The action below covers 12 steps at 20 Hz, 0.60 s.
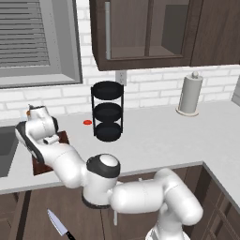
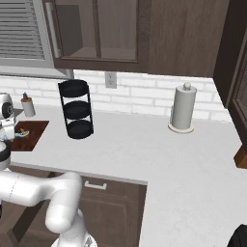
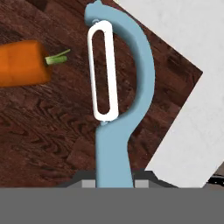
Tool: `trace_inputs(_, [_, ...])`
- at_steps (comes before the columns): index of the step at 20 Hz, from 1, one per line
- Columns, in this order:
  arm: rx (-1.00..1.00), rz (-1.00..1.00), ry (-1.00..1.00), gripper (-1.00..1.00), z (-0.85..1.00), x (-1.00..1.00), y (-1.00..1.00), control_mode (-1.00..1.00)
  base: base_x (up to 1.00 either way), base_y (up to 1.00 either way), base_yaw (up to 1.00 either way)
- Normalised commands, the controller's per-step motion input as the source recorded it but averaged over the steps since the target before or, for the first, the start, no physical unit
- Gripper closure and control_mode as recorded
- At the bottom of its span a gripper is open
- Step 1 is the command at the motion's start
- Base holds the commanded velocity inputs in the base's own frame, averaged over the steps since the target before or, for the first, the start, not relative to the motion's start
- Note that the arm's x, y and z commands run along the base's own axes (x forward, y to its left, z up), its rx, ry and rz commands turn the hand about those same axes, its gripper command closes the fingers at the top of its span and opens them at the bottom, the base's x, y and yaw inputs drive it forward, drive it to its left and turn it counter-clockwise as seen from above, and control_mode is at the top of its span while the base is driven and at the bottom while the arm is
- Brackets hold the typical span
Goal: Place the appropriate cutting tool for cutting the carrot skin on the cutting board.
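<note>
We see the peeler (image 3: 114, 109) pinched by its blue handle in our gripper (image 3: 113, 181), hanging over the cutting board (image 3: 48, 131). The carrot (image 3: 24, 62) lies on the board at ten o'clock of the blade.

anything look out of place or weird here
Yes: the black-handled knife shows below the counter's edge, in front of the dark cabinet fronts, not on the counter. The rest looks orderly: the gripper holds the peeler over the cutting board, beside the carrot.

Black three-tier rack (image 1: 108, 111), paper towel roll (image 1: 189, 94), red spot (image 1: 87, 123), perhaps a small bottle (image 2: 27, 105) on counter (image 1: 159, 136).
</note>
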Motion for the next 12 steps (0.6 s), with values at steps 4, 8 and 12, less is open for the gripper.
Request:
trace_inputs(4, [0.0,0.0,0.0,1.0,-0.74,0.0,0.0,-1.0,0.0,0.0,0.0])
trace_inputs(8, [0.0,0.0,0.0,1.0,-0.65,0.0,0.0,-1.0,0.0,0.0,0.0])
trace_inputs(12, [0.0,0.0,0.0,-1.0,-0.32,-0.04,0.0,-1.0,0.0,0.0,0.0])
